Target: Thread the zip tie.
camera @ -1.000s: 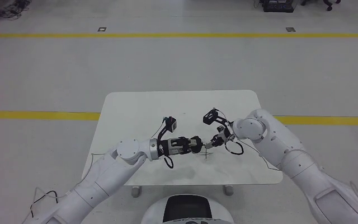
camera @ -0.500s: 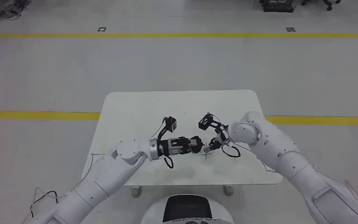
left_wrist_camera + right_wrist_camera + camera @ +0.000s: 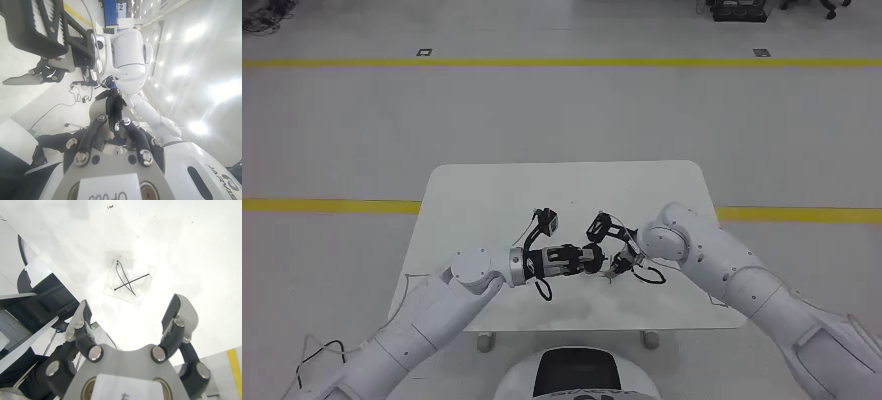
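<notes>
Above the white table (image 3: 492, 200), the right gripper (image 3: 130, 301) hangs with jaws wide and the left gripper (image 3: 112, 113) pinches a black piece. On the table, a clear tray (image 3: 144, 289) holds three zip ties (image 3: 128, 282).

- Table (image 3: 482, 190): broad white top beyond both arms, room to pass.
- Left gripper (image 3: 591, 256), pinching a black piece (image 3: 113, 102): just beside the right gripper (image 3: 130, 303), blocking that side.
- Clear tray (image 3: 144, 293) holding zip ties (image 3: 125, 281): on the table under the right gripper's spread fingers.
</notes>
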Motion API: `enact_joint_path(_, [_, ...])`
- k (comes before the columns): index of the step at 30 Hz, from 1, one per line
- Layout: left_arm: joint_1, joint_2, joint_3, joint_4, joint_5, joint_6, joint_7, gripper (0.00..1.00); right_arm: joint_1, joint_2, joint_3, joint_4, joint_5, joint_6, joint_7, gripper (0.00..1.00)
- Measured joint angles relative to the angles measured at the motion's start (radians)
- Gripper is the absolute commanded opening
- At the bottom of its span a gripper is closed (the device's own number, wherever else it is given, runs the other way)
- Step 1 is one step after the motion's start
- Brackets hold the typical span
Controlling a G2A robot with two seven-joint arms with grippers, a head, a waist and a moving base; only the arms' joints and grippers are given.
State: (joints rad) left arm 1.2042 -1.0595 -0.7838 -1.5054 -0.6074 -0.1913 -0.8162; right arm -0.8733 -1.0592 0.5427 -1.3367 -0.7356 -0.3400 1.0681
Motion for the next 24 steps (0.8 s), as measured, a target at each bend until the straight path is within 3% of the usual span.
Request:
enact_joint_path(8, [0.000, 0.000, 0.000, 0.000, 0.000, 0.000, 0.000, 0.00, 0.015, -0.012, -0.082, -0.017, -0.082, 0.000, -0.018, 1.00])
enact_joint_path(17, [0.000, 0.000, 0.000, 0.000, 0.000, 0.000, 0.000, 0.00, -0.001, -0.012, -0.083, -0.017, -0.116, 0.001, -0.054, 1.00])
enact_joint_path(18, [0.000, 0.000, 0.000, 0.000, 0.000, 0.000, 0.000, 0.00, -0.002, -0.012, -0.084, -0.017, -0.123, 0.000, -0.056, 0.93])
enact_joint_path(19, [0.000, 0.000, 0.000, 0.000, 0.000, 0.000, 0.000, 0.00, -0.002, -0.012, -0.086, -0.018, -0.127, 0.000, -0.056, 0.71])
enact_joint_path(20, [0.000, 0.000, 0.000, 0.000, 0.000, 0.000, 0.000, 0.00, -0.002, -0.012, -0.087, -0.019, -0.130, 0.000, -0.057, 0.55])
enact_joint_path(21, [0.000, 0.000, 0.000, 0.000, 0.000, 0.000, 0.000, 0.00, -0.002, -0.013, -0.088, -0.018, -0.134, 0.000, -0.060, 0.49])
enact_joint_path(24, [0.000, 0.000, 0.000, 0.000, 0.000, 0.000, 0.000, 0.00, -0.002, -0.013, -0.092, -0.013, -0.137, 0.000, -0.070, 0.44])
